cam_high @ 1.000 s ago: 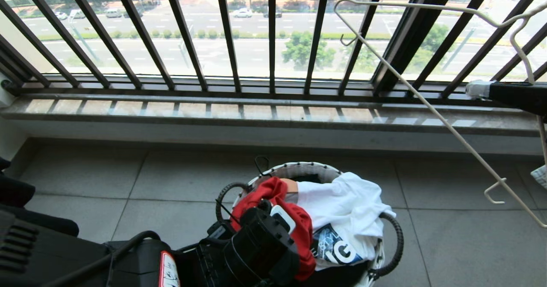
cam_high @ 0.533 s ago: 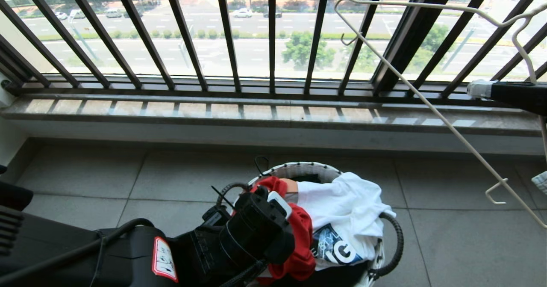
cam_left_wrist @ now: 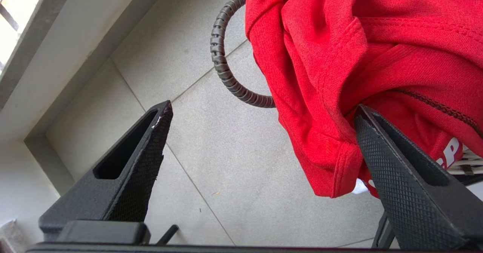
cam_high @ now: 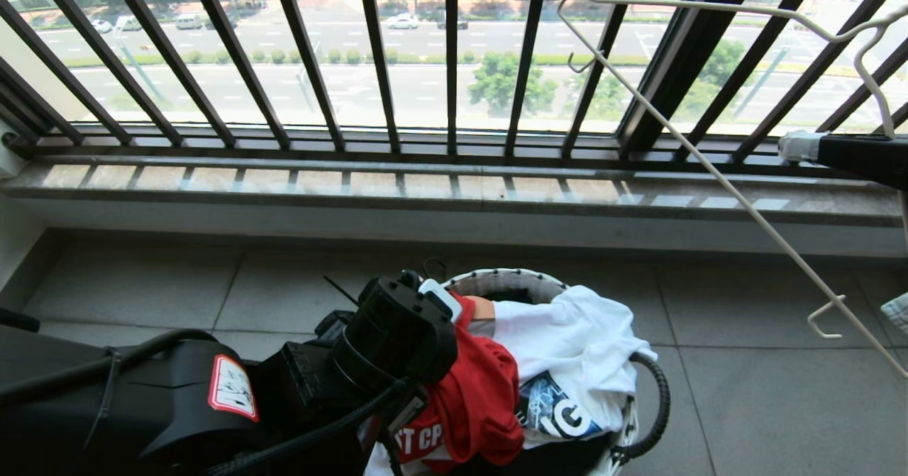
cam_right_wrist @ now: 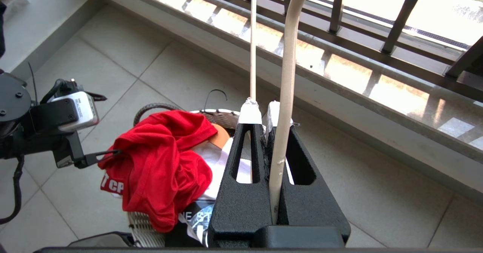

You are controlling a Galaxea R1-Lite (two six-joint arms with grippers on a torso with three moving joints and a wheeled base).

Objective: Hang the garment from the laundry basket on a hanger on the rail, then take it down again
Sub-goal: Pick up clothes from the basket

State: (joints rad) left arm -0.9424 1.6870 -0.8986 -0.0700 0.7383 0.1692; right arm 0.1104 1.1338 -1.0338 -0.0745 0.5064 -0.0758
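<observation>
Early stage — the garment (cam_high: 475, 398) lies in the laundry basket (cam_high: 511, 277), left hand (cam_left_wrist: 260, 151) spread apart beside it; right hand (cam_right_wrist: 260, 111) clamps the hanger (cam_high: 709, 171) — hanging remains.

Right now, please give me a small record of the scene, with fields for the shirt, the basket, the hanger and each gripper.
garment: red T-shirt, bunched over the laundry basket's edge
laundry basket: on the tiled floor, rim partly covered by clothes
other clothes: white printed garment in the basket
hanger: cream-white, held off the floor
left gripper: open, one finger against the red cloth
right gripper: shut on the hanger
</observation>
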